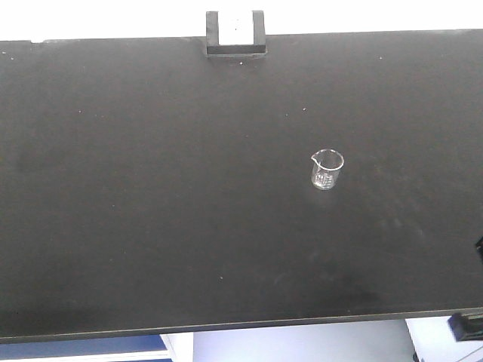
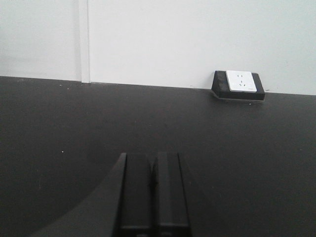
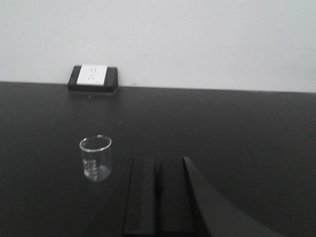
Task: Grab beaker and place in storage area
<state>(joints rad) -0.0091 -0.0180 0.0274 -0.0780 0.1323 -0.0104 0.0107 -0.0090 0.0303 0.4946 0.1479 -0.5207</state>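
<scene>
Black benchtop [image 1: 151,226]; end effectors [image 3: 158,195] seemingly closed, empty.

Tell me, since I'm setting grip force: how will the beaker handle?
The beaker looks like thin clear glass, so probably fragile and slippery. It appears empty, likely light. It stands upright on a flat base, so a low push should slide rather than tip it.

Front view looks steeply down on the benchtop [image 1: 151,226], socket box [image 1: 235,34] at its far edge. Both wrist views sit low, near the surface, facing the back wall [image 2: 197,39]. All three share the box; front and right wrist share the beaker [image 1: 327,169], left wrist doesn't.
</scene>
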